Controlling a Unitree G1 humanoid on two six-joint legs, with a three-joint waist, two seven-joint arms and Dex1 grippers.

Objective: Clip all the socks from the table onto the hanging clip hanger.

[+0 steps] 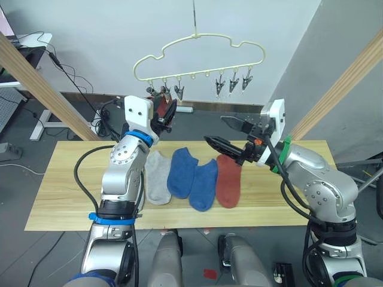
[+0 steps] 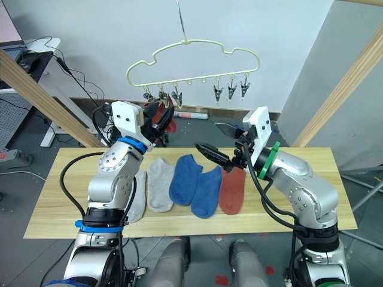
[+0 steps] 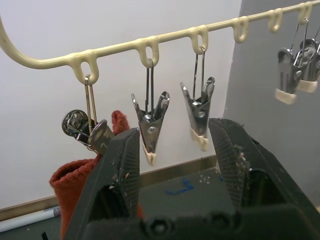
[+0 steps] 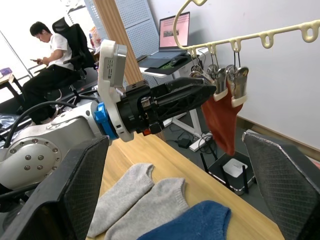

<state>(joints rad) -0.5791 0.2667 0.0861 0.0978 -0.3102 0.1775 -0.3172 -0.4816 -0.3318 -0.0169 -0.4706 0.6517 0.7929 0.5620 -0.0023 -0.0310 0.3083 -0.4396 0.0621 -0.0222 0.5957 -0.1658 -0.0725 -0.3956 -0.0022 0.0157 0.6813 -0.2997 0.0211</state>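
Beneath the clip hanger (image 1: 197,57) a rust sock (image 4: 221,120) dangles; both grippers gape, released.

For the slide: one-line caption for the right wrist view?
Left gripper at the clip hanger, where a rust red sock hangs.

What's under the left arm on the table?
Two grey socks lie side by side on the table; the left arm covers part of the outer one. The left gripper is up by the clip hanger.
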